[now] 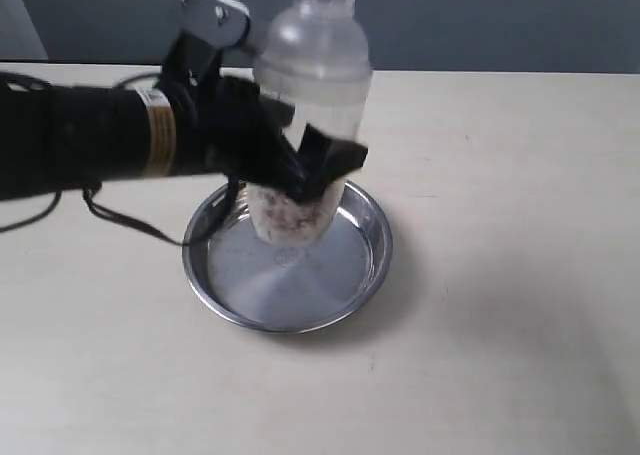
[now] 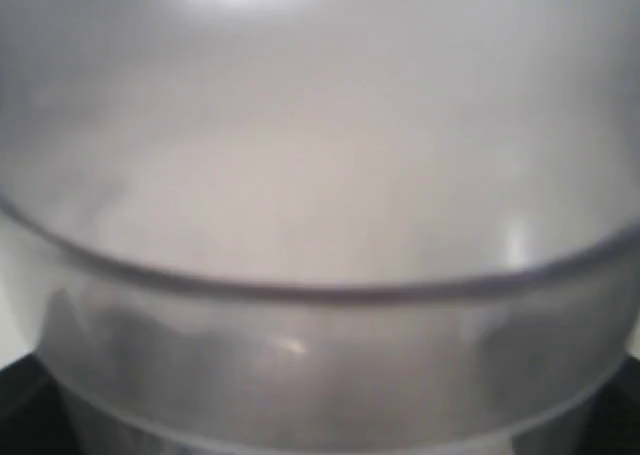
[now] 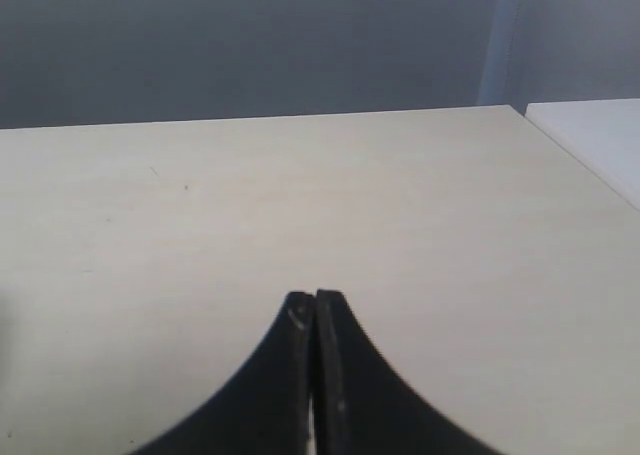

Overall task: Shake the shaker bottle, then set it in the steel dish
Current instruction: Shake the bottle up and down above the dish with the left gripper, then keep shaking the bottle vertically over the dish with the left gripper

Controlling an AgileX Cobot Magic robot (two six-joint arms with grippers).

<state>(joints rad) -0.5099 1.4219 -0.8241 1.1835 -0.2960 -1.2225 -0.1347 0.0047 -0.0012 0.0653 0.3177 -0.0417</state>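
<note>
The frosted shaker bottle (image 1: 312,70) stands upright over the steel dish (image 1: 350,275), brownish beads showing at its base, which is held in the air above the dish. My left gripper (image 1: 305,170) reaches in from the left and is shut on the bottle's lower body. The left wrist view is filled by the blurred bottle wall (image 2: 320,175); its own fingers show at the two bottom corners. My right gripper (image 3: 315,300) is shut with nothing in it, over bare table; the exterior view does not show it.
The pale wooden table (image 1: 500,175) stretches around the dish. A cable (image 1: 130,220) hangs in a loop under the left arm. The table's far edge and a white surface (image 3: 595,135) show in the right wrist view.
</note>
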